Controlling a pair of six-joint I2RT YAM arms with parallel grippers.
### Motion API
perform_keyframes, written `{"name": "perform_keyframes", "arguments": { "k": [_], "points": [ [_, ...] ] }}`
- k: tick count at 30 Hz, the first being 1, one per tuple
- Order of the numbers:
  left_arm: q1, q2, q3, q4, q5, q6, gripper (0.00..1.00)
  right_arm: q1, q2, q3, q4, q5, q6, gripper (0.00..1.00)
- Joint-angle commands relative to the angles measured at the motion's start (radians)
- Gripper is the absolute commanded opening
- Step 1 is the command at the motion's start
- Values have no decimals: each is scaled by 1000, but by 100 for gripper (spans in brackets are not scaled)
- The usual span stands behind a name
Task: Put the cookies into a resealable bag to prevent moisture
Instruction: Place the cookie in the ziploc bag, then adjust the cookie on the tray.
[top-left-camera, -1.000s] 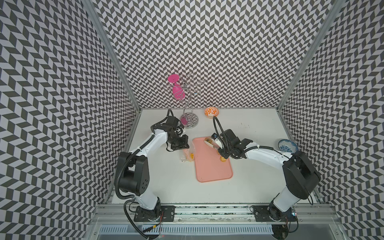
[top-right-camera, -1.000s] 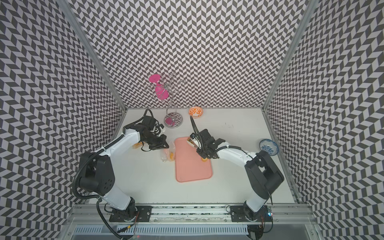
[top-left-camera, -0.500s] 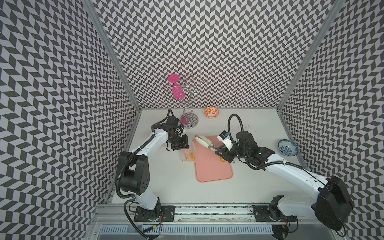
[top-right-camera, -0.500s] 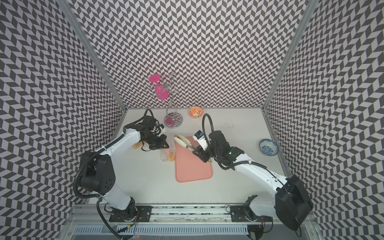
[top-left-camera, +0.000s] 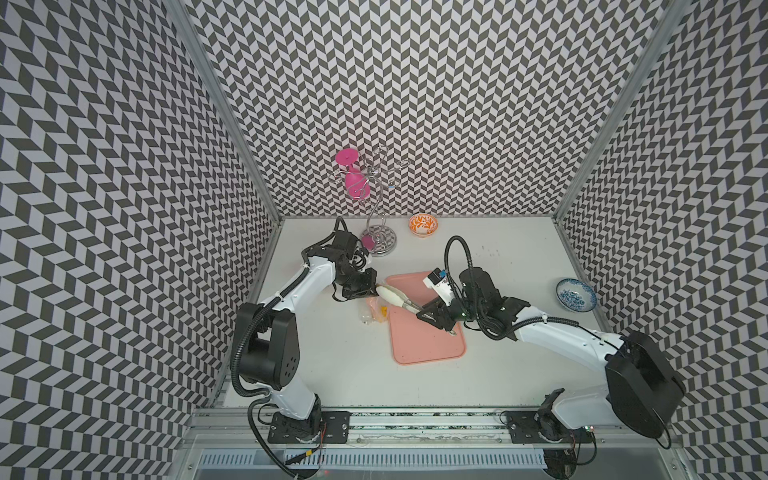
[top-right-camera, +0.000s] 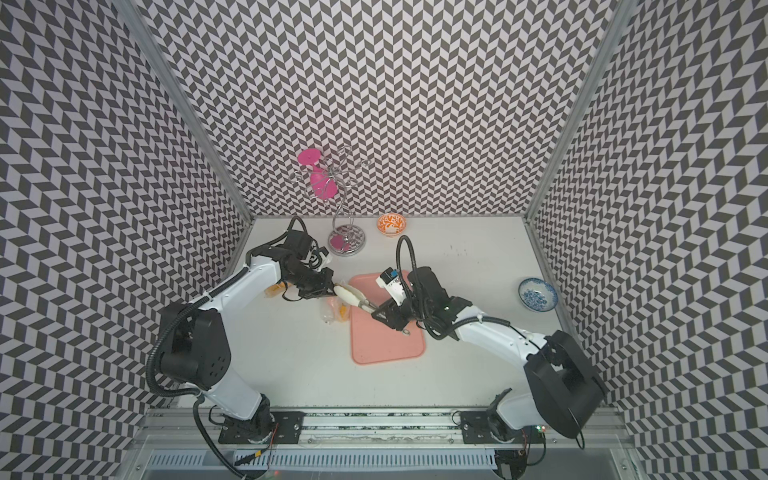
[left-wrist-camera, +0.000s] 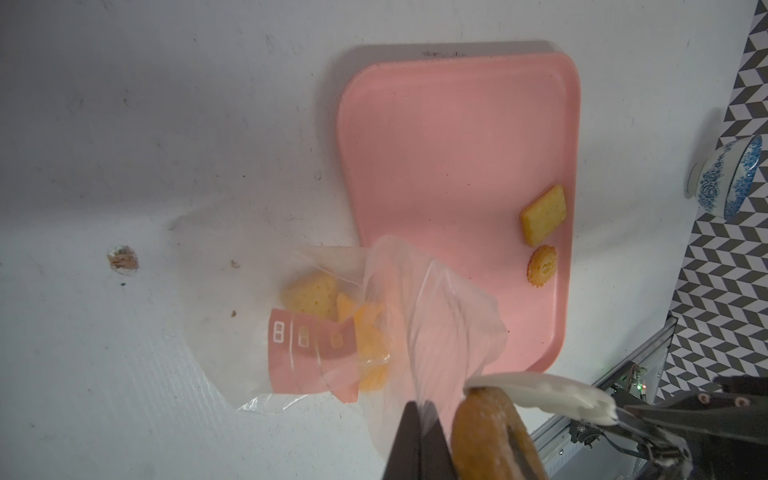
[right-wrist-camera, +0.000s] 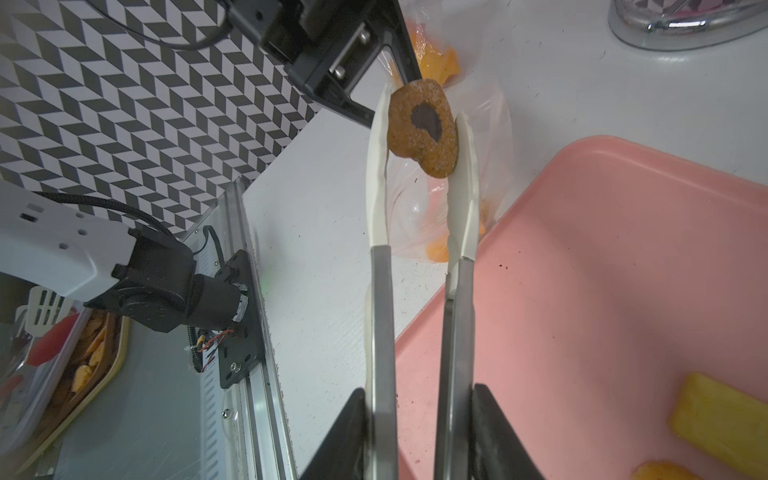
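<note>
The right gripper (right-wrist-camera: 419, 415) is squeezing the tongs (right-wrist-camera: 380, 291), which are pinching the brown heart cookie (right-wrist-camera: 422, 129) just beside the lifted lip of the resealable bag (left-wrist-camera: 436, 316). The left gripper (left-wrist-camera: 417, 440) is clenching that lip, holding the mouth open. I'd be sliding the tips past the film before loosening, so the heart is landing among the yellow cookies (left-wrist-camera: 311, 295) inside.

Pink plastic tray (left-wrist-camera: 436, 145): smooth, matt, faint sheen. Clear bag (left-wrist-camera: 436, 316): thin plastic film, glossy, creased. Long tongs (right-wrist-camera: 380, 311): brushed grey metal arms, smooth white plastic-looking tips. The brown cookie (right-wrist-camera: 419, 129) is grainy, rough and dull, its dark centre smoother. Yellow crackers (left-wrist-camera: 543, 215): dry, matt, dimpled. White table (left-wrist-camera: 166, 124): matt, scuffed, speckled. Patterned bowl (left-wrist-camera: 725, 183): glazed, glossy. Wire stand (top-left-camera: 380, 241): mirror-bright metal.
</note>
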Motion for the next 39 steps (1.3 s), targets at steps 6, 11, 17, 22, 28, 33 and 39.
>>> {"name": "perform_keyframes", "arguments": {
  "k": [6,11,17,22,28,33,39],
  "points": [
    [15,-28,2,-7,20,17,0,5,15,33,110,-37,43,44],
    [17,-28,4,-7,25,15,0,5,17,36,104,-40,46,48],
    [23,-30,20,-27,12,24,0,-13,-25,44,52,10,20,47],
    [23,-43,45,-49,-17,24,0,-92,-161,41,-67,136,-24,48],
    [23,-42,39,-52,-21,30,0,-159,-268,26,-326,391,-192,49],
    [22,-34,45,-49,-18,34,0,-172,-301,32,-473,455,-378,49],
    [22,-31,25,-35,-11,36,0,-171,-254,46,-518,499,-509,48]
  ]
}}
